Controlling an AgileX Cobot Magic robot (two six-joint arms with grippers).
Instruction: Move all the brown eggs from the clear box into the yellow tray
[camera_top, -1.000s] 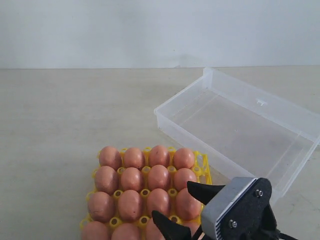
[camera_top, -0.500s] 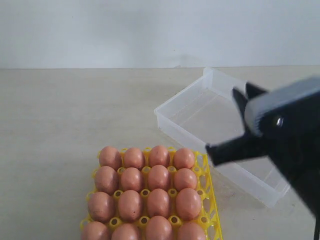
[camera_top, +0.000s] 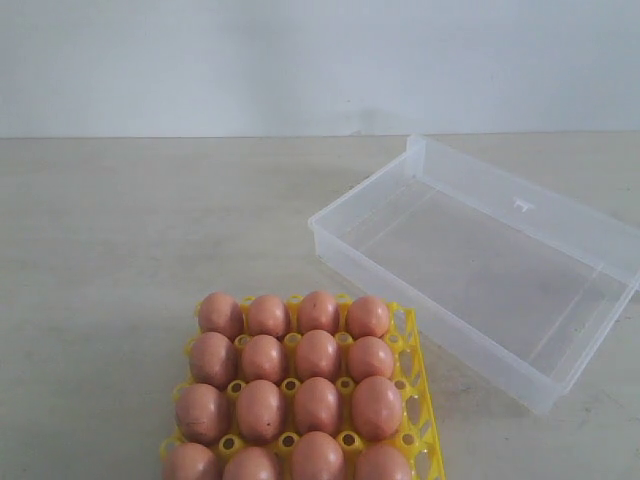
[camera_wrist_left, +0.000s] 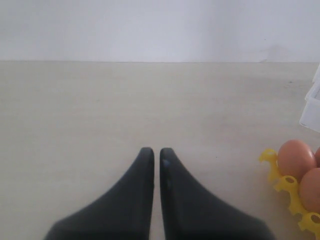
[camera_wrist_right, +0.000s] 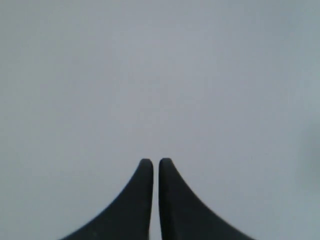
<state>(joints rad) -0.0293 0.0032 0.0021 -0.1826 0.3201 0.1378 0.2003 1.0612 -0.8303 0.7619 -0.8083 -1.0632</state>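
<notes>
The brown eggs (camera_top: 317, 355) all sit in the yellow tray (camera_top: 411, 345), one egg in each cup; four rows of four show, and the bottom of the picture cuts through the last row, so the tray's near side is out of sight; small yellow posts poke up between the eggs. The tray stands on the pale table (camera_top: 150, 220), far from the table's back edge, where the table meets the white wall (camera_top: 300, 60).

The clear box (camera_top: 440, 335) lies on the table nearer that back edge, just beside the tray's far right corner but not touching it; it sits at a slant to the edge; you can see the table through its floor; its far right corner runs off the side of the picture. A small clear bump sits on its far wall, too faint to make out.

In the left wrist view, the left gripper (camera_wrist_left: 152, 152) has its two black fingers pressed together with only a thin slit between them; it holds nothing and points across the bare table. Beside it, a few eggs (camera_wrist_left: 296, 157), a bit of the tray (camera_wrist_left: 280, 182) and a corner of the box (camera_wrist_left: 312, 107) are cut off by the picture's side.

The right gripper (camera_wrist_right: 151, 162) is pressed together too, with nothing in it; behind it is only a plain grey blur, and I cannot tell what that is.
</notes>
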